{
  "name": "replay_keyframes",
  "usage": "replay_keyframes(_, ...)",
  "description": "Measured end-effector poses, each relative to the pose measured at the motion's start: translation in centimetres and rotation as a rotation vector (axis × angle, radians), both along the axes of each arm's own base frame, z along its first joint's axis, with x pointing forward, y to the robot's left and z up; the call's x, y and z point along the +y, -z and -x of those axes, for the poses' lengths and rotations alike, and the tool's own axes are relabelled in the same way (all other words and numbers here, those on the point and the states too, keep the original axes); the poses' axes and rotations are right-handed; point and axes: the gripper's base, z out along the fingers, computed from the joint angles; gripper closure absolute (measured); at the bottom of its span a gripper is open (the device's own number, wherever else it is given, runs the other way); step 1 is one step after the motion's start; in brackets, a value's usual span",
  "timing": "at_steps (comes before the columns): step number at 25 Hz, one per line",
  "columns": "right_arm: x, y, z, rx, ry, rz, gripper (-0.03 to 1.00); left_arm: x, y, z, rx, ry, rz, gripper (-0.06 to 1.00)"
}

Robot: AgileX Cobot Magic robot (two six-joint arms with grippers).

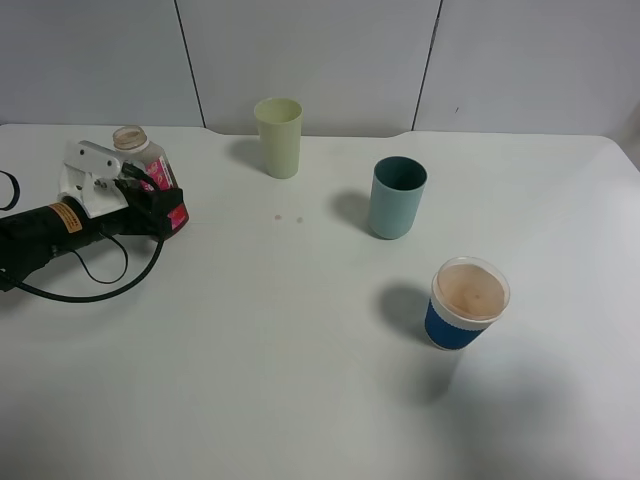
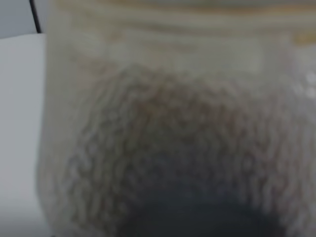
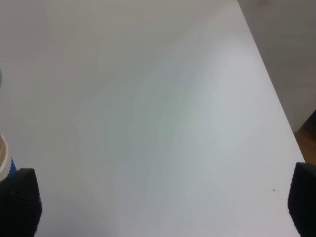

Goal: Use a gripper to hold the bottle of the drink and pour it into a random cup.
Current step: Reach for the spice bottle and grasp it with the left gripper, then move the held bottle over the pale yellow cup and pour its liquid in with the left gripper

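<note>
The bottle of the drink (image 1: 143, 153) stands upright at the table's far left, clear with a pink label and an open mouth. My left gripper (image 1: 162, 205) reaches in from the left and its black fingers are shut on the bottle at the label. The left wrist view is filled by the blurred bottle (image 2: 173, 123) pressed close to the lens. The pale yellow-green cup (image 1: 279, 137) stands upright at the back, well to the right of the bottle. My right gripper (image 3: 158, 207) is open over bare table, with nothing between its fingertips; it is outside the exterior view.
A teal tumbler (image 1: 396, 197) stands right of centre. A blue-and-white paper cup (image 1: 467, 303) holding brownish liquid sits nearer the front right; its edge (image 3: 4, 158) shows in the right wrist view. A black cable (image 1: 100, 290) loops behind the left arm. The white table's (image 1: 300, 400) right edge (image 3: 276, 94) shows.
</note>
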Motion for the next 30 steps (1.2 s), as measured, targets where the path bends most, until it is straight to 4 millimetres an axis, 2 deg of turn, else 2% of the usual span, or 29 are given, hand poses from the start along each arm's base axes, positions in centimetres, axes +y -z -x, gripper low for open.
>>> replay_keyframes(10,0.0,0.0,0.0,0.0,0.0,0.0,-0.03,-0.3,-0.5,0.2,0.008,0.042,-0.003,0.6)
replay_keyframes(15,0.0,0.0,0.0,0.0,0.0,0.0,-0.03,-0.7,-3.1,0.2,-0.002,0.068,0.042,0.6)
replay_keyframes(23,0.0,0.0,0.0,0.0,0.0,0.0,-0.03,-4.0,-5.9,1.1,0.01,0.166,-0.072,0.6)
replay_keyframes(30,0.0,0.0,0.0,0.0,0.0,0.0,-0.03,-7.3,-6.6,1.9,0.027,0.241,-0.138,0.6)
